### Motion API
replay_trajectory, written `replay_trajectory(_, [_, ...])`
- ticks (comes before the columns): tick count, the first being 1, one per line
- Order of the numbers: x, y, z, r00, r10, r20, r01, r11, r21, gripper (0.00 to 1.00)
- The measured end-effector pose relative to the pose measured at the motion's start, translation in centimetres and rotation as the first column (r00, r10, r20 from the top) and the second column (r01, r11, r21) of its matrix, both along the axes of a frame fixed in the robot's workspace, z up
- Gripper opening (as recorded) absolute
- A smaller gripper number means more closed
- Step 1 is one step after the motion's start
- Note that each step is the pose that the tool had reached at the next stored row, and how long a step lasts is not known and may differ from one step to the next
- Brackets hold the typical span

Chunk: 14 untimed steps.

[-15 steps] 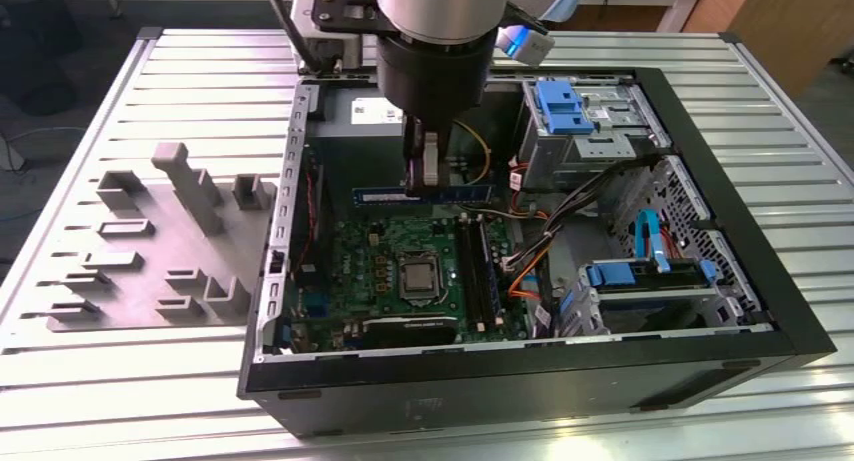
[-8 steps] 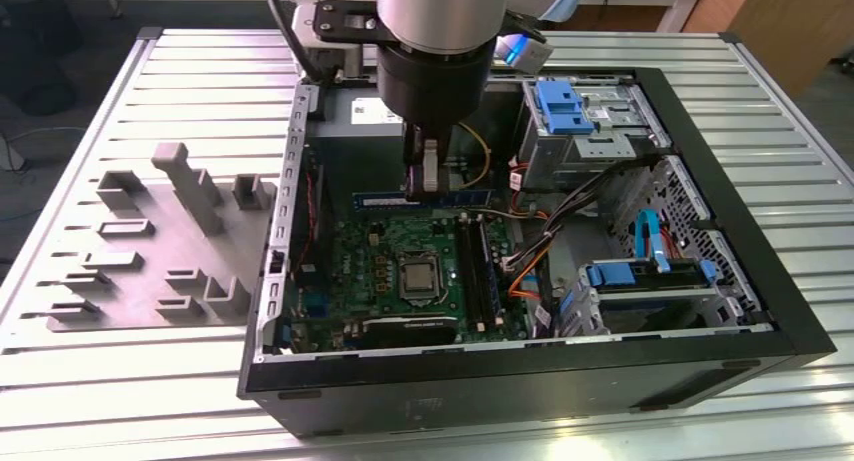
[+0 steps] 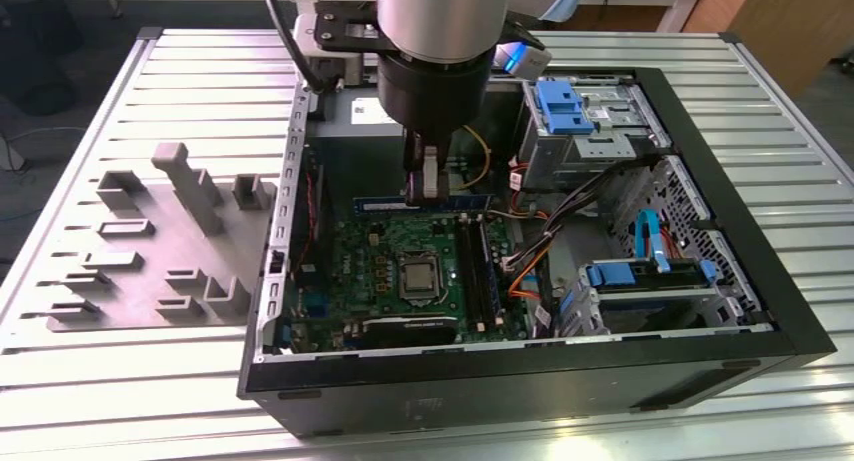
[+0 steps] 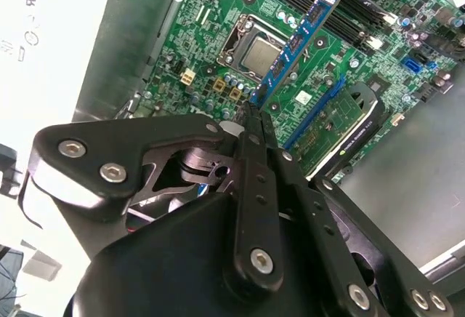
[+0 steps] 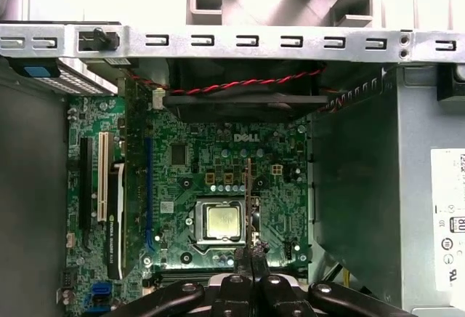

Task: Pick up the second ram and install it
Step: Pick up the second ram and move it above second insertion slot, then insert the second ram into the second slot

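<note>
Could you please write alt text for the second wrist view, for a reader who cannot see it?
The gripper, black linkage in the foreground, is shut on the middle of the second ram, a narrow blue stick held over the green motherboard. The processor lies on the board beside the stick.

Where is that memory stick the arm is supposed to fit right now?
The second ram is clamped in the gripper, hanging over the green motherboard inside the open case, just beyond the processor socket in the exterior view.
</note>
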State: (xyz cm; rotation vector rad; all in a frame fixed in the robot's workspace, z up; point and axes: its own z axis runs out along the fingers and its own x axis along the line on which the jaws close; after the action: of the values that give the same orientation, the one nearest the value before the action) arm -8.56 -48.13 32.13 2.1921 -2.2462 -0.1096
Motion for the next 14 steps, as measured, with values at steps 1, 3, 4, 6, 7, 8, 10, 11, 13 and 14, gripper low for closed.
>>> replay_trajectory(1, [0.00,0.00,-0.03,1.0000,0.000,0.0000,0.000,1.0000,-0.0001,0.11])
replay_trajectory(3, [0.00,0.00,-0.06,1.0000,0.000,0.0000,0.000,1.0000,0.0001,0.11])
replay_trajectory(4, [0.00,0.00,-0.08,1.0000,0.000,0.0000,0.000,1.0000,0.0001,0.11])
replay_trajectory(6, [0.00,0.00,-0.08,1.0000,0.000,0.0000,0.000,1.0000,0.0001,0.11])
replay_trajectory(7, [0.00,0.00,-0.08,1.0000,0.000,0.0000,0.000,1.0000,0.0001,0.11])
replay_trajectory(8, [0.00,0.00,-0.09,1.0000,0.000,0.0000,0.000,1.0000,0.0001,0.11])
replay_trajectory(10, [0.00,0.00,-0.09,1.0000,0.000,0.0000,0.000,1.0000,0.0001,0.11])
replay_trajectory(11, [0.00,0.00,-0.09,1.0000,0.000,0.0000,0.000,1.0000,0.0001,0.11])
replay_trajectory(13, [0.00,0.00,-0.09,1.0000,0.000,0.0000,0.000,1.0000,0.0001,0.11])
replay_trajectory(14, [0.00,0.00,-0.09,1.0000,0.000,0.0000,0.000,1.0000,0.0001,0.11])
